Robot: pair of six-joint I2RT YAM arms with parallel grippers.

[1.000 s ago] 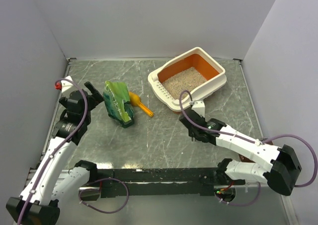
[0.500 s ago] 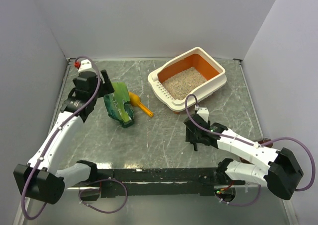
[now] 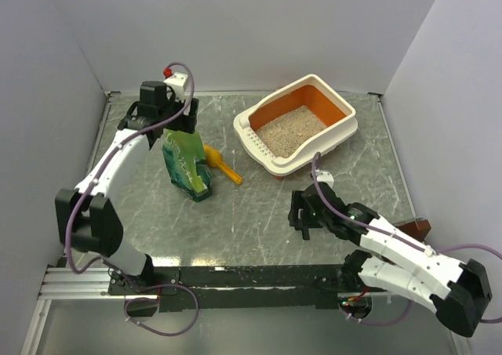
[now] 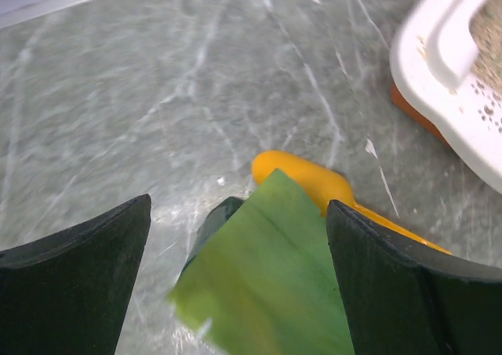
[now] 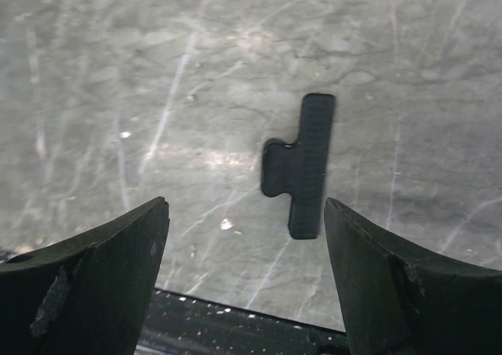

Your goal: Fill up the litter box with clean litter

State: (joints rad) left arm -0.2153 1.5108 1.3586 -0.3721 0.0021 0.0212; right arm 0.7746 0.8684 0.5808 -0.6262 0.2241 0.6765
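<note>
Pickup seems in hand: left gripper (image 4: 237, 206), spread wide, straddles the green bag (image 4: 267, 284) and must close on it; right gripper (image 5: 245, 202) gapes empty; litter box (image 3: 249, 139), upper right, holds some clean litter (image 3: 292, 128).

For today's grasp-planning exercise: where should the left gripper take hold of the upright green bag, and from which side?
Grip the green bag by its flattened top edge, coming down from above. It stands upright and narrows there to a thin flap, with the left gripper open astride it; the fuller body below looks too wide to pinch.
</note>
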